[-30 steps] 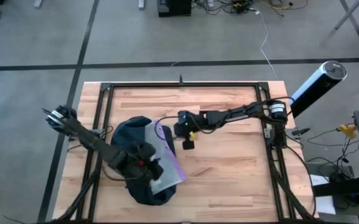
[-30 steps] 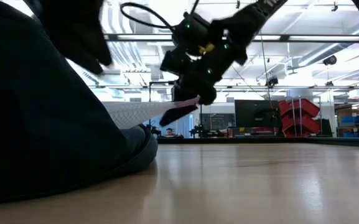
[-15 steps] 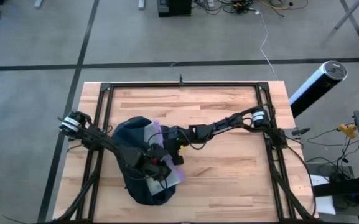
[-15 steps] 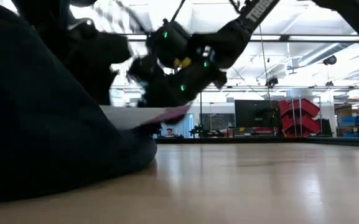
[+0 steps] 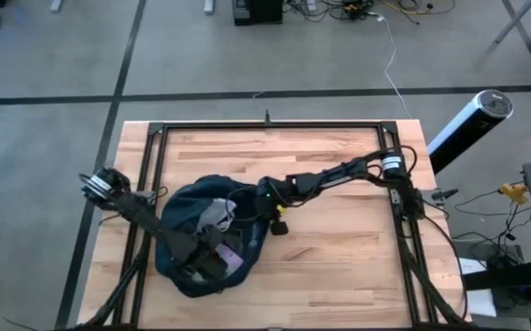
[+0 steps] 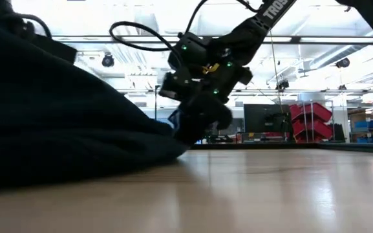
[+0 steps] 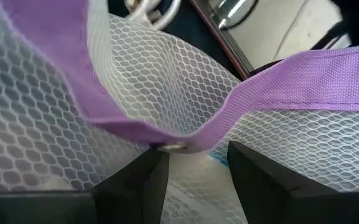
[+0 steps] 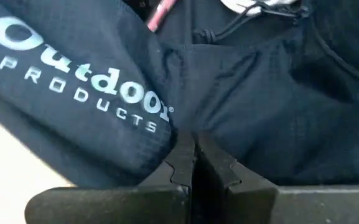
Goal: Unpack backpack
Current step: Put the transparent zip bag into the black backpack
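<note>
Since a second earlier, both arms had closed in on the backpack (image 5: 191, 234), lying left of centre on the table (image 5: 339, 267). Left gripper (image 7: 191, 163) sat inside its opening, fingers parted at the purple-edged mesh pouch (image 7: 104, 106). Right gripper (image 8: 195, 163) pressed its closed tips against navy fabric at the bag's right edge.

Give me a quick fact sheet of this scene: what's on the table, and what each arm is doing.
table: wooden
backpack: dark navy, lying left of centre, mouth open
pouch: clear mesh, purple-edged, in the backpack's mouth
left tool: open, fingers either side of the pouch's purple edge
right tool: shut, pressed against the backpack's fabric, beside the white logo
</note>
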### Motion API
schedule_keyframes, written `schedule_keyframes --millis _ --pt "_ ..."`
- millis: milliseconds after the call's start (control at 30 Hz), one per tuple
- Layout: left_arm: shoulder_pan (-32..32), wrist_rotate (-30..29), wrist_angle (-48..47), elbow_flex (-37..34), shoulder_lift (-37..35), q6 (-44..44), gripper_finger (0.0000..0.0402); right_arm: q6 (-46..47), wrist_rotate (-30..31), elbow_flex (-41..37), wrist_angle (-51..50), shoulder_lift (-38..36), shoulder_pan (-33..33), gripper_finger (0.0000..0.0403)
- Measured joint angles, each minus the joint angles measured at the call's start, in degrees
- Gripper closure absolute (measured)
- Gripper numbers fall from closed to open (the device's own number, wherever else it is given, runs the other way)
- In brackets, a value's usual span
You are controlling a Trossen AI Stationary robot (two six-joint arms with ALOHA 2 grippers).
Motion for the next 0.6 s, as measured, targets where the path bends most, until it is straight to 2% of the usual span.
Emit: schedule_keyframes --millis 67,167,267,367,500,600 --pt "-0.1 -0.6 0.2 0.0 0.0 -1.5 0.0245 -0.7 -1.1 -0.2 0.4 -2.4 0.0 0.0403" --pt "0.5 -6.1 4.1 -0.2 0.0 -2.3 0.0245 -0.5 -2.8 0.4 5.8 -5.5 0.1 0.0403" --pt "2.2 -9.0 8.9 -0.1 -0.2 -0.6 0.0245 0.2 -3.3 0.8 9.5 -5.4 0.2 0.0403" --pt "3.5 -9.5 9.8 0.6 -1.3 1.3 0.0245 1.5 -3.8 1.7 14.2 -4.2 0.4 0.0403" --pt "4.6 -12.3 3.3 4.8 -4.9 5.0 0.0245 2.0 -3.8 5.9 17.1 -0.6 0.6 0.0403" --pt "5.0 -19.8 -8.3 5.9 -8.0 2.2 0.0245 2.6 -2.6 9.1 16.0 4.0 0.6 0.0403"
